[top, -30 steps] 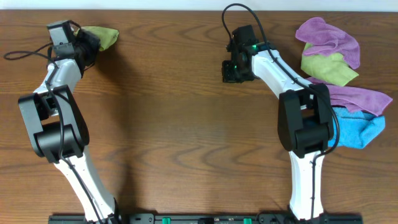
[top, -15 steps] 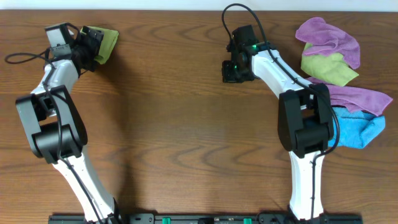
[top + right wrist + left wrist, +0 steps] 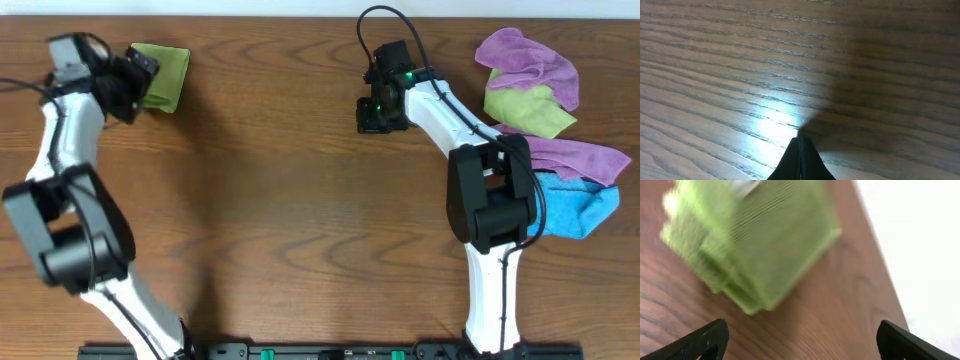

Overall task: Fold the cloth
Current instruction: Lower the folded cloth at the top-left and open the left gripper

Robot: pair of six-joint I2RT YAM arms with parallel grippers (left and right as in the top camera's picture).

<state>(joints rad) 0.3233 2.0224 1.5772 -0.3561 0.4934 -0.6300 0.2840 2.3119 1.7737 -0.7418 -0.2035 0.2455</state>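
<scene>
We saw the cloth [image 3: 166, 75] lying folded into a small lime-green block at the far left corner of the counter [image 3: 290, 220], close to its far edge. In the left wrist view its layers were stacked, the open edges facing the camera. A small white tag [image 3: 742, 186] showed at its far edge, too blurred for us to read any writing on it.

The left tool [image 3: 138, 84] stood just beside the cloth on its left. Its 2 fingers [image 3: 707, 340] were spread wide at the bottom corners of the wrist view, with only bare wood between them, so it gripped nothing.

The right tool [image 3: 378, 115] hung over the far middle of the counter, well apart from the cloth. In its wrist view the fingers [image 3: 800, 157] were pressed together into 1 dark point above the wood, closed on nothing.

At the right side lay a heap of other cloths: a purple cloth [image 3: 530, 58], an olive-green cloth [image 3: 525, 108] touching it, a second purple cloth [image 3: 578, 155] and a blue cloth [image 3: 572, 208].
</scene>
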